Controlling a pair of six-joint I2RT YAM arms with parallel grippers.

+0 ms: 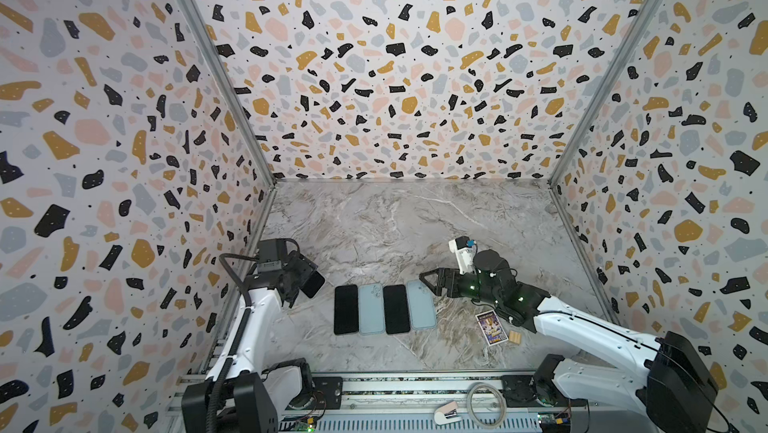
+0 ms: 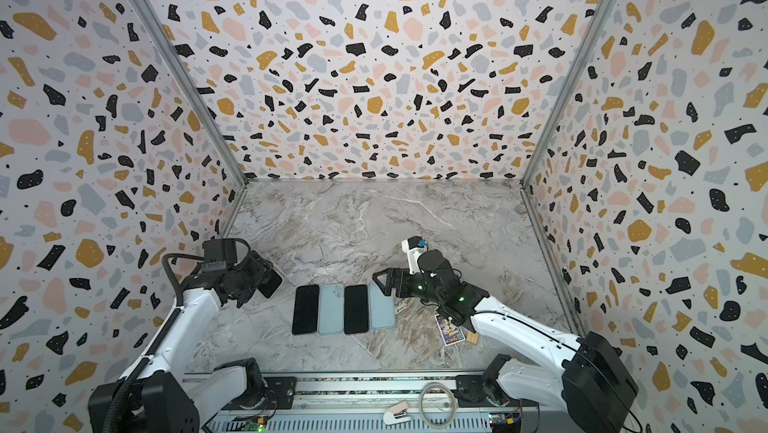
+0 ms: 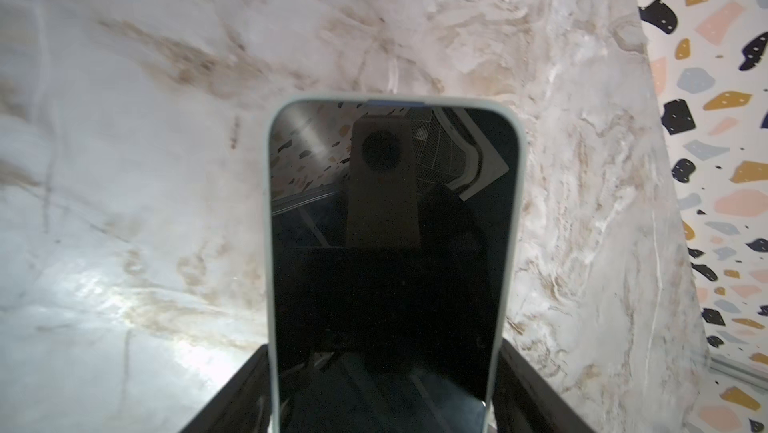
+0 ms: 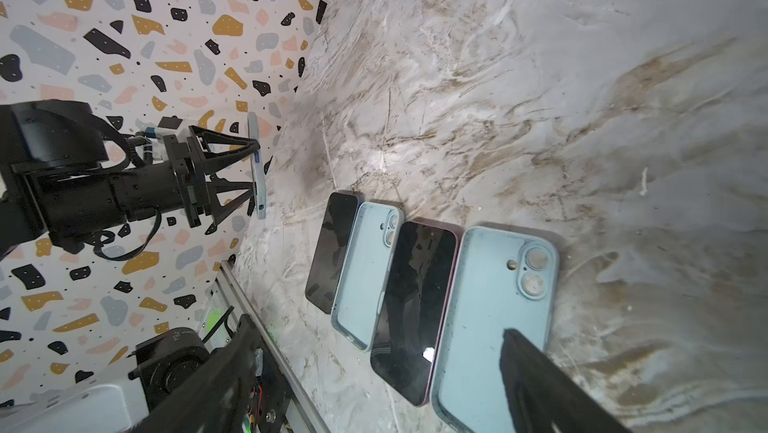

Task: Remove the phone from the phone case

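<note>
Left of phone row (image 1: pixel 395 309): cased phone (image 3: pixel 395 223) clamped in L gripper (image 1: pixel 306 280). Over row's right-end case (image 1: pixel 422 310): R gripper (image 1: pixel 428 284) gaping.

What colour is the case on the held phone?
Pale blue; the case shows best in the left wrist view.

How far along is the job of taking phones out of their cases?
Done: two bare phones lie beside two empty blue cases on the table. In hand: the left gripper holds a third phone, still in its case. Left: pulling that phone out; the right gripper is open at the row's right end.
</note>
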